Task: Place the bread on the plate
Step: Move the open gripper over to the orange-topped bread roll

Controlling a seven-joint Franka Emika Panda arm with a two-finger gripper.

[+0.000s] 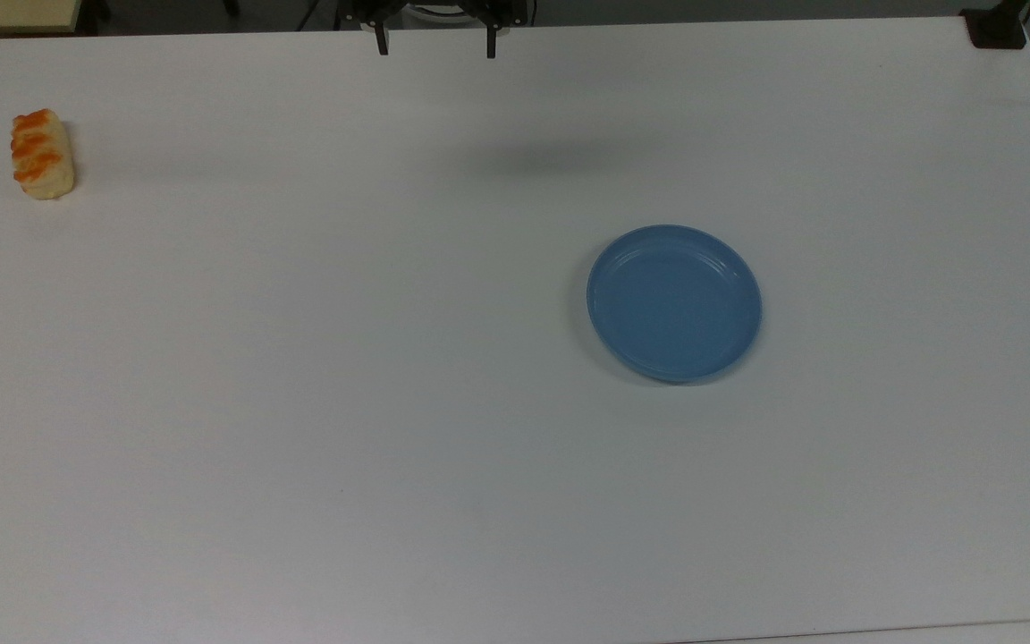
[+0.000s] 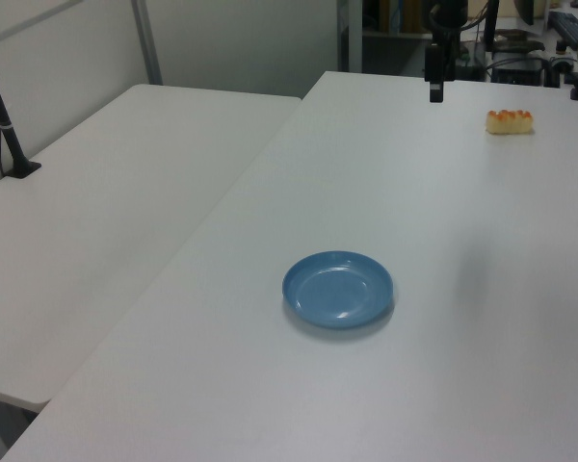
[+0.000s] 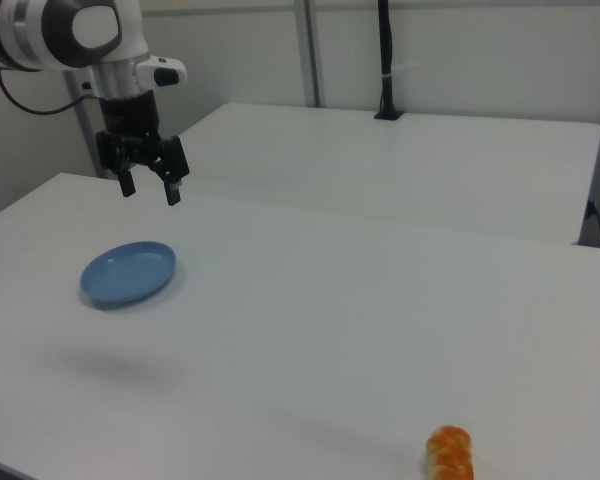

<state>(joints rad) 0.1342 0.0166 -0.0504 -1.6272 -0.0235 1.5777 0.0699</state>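
The bread (image 1: 42, 153), a pale-yellow bun with orange stripes on top, lies on the white table at the top view's far left; it also shows as the bread (image 2: 510, 120) and the bread (image 3: 450, 453). The empty blue plate (image 1: 674, 301) sits right of the table's middle in the top view, seen too as the plate (image 2: 338, 288) and the plate (image 3: 128, 273). My gripper (image 1: 435, 42) hangs open high above the table's far edge, far from both; it appears as the gripper (image 3: 150, 188) above and behind the plate, and the gripper (image 2: 435, 91).
A second white table (image 2: 125, 192) adjoins on the left view's left, with a black post (image 2: 5, 120) clamped to it. A black clamp (image 1: 996, 29) sits at the top view's top right corner. The white table (image 1: 300, 402) lies bare between bread and plate.
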